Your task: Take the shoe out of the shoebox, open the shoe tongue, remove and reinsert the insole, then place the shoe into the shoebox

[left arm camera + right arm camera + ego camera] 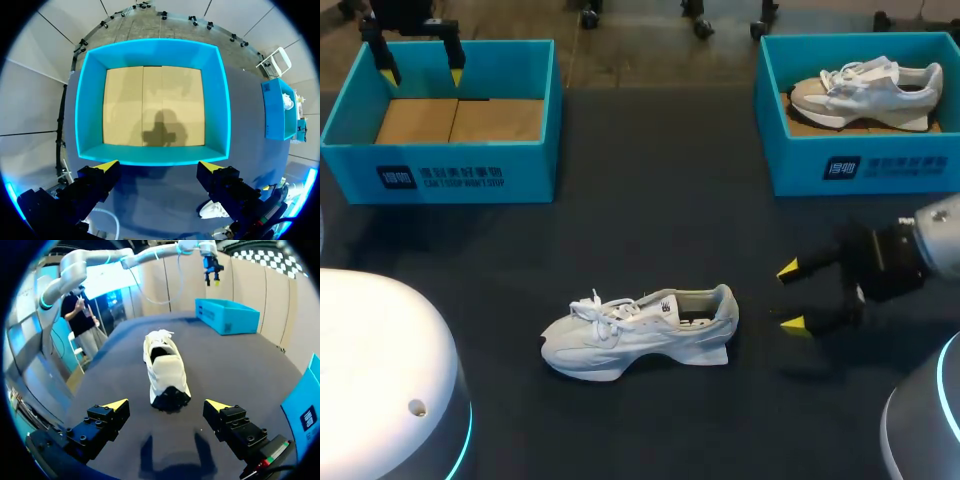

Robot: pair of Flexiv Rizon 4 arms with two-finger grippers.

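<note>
The shoe (638,330) lies on the table (650,200), heel toward the right gripper (791,297), which is spread wide and empty. The left gripper (423,75) hangs open above a box (350,160).

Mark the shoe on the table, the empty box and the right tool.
shoe (632,335), head view, its side.
empty box (450,172), head view, front wall.
right tool (791,297), head view, midway between its tips.

Robotics lab, dark worktable (650,240), left arm (75,262) and right arm (940,235) (both white) over it, blue shoeboxes (440,170)
</note>
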